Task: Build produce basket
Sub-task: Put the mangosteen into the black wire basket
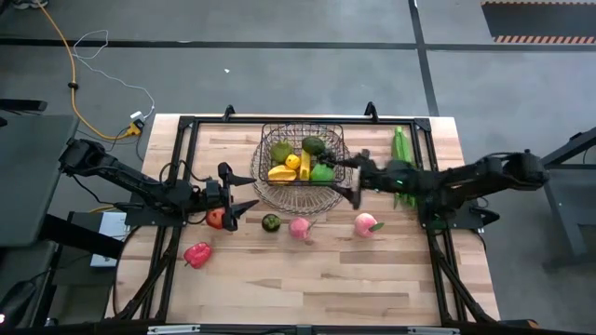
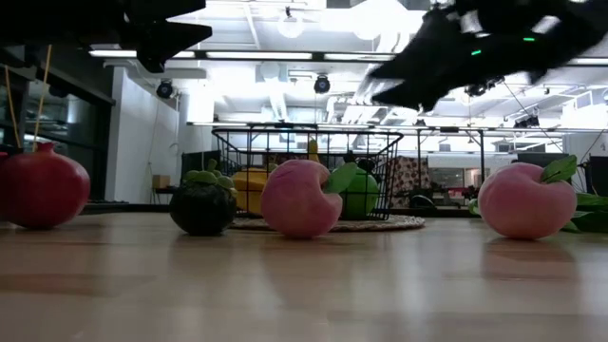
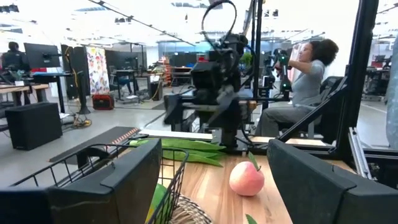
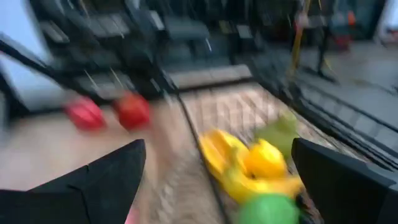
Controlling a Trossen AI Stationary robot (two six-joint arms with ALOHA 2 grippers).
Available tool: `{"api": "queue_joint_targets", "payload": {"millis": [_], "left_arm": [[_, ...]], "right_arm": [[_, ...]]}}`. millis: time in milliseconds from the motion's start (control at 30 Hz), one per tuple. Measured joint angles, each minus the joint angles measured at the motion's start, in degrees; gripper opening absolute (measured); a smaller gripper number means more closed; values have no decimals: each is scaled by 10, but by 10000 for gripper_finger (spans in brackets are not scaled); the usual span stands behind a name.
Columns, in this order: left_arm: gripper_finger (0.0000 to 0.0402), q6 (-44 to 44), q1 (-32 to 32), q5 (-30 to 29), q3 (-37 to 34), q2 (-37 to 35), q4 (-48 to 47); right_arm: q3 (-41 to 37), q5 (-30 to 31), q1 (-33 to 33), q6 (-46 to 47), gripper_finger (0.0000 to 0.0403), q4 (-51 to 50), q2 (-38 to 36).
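Note:
The dark wire basket (image 1: 303,163) stands at the table's far middle and holds a yellow banana (image 1: 280,173), a lemon (image 1: 292,161), an avocado (image 1: 314,145) and a green apple (image 1: 322,172). On the table in front of it rest a red pepper (image 1: 197,254), a red pomegranate (image 1: 216,219), a dark green fruit (image 1: 270,222) and two pink peaches (image 1: 299,227) (image 1: 365,224). A long green husk (image 1: 400,154) lies far right. My left gripper (image 1: 244,193) hovers open left of the basket, above the red pomegranate. My right gripper (image 1: 343,179) hovers open at the basket's right rim, with nothing between its fingers.
Black frame bars (image 1: 186,130) run along the table's far and side edges. Bare wood lies toward the near edge, in front of the fruit. A seated person (image 3: 308,81) shows in the room beyond the table.

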Motion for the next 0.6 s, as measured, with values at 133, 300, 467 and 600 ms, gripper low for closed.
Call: {"api": "queue_joint_targets", "payload": {"millis": [133,300,467,600], "left_arm": [[280,-14,0,0,0,0,1],[280,-15,0,3,0,0,2],[280,-22,0,3,0,0,2],[280,-25,0,3,0,0,2]], "right_arm": [[-70,-12,28,9,392,150,-33],[-92,-16,39,2,392,209,-47],[-92,-13,35,-17,392,203,-46],[-92,-12,28,-22,392,201,-46]]}}
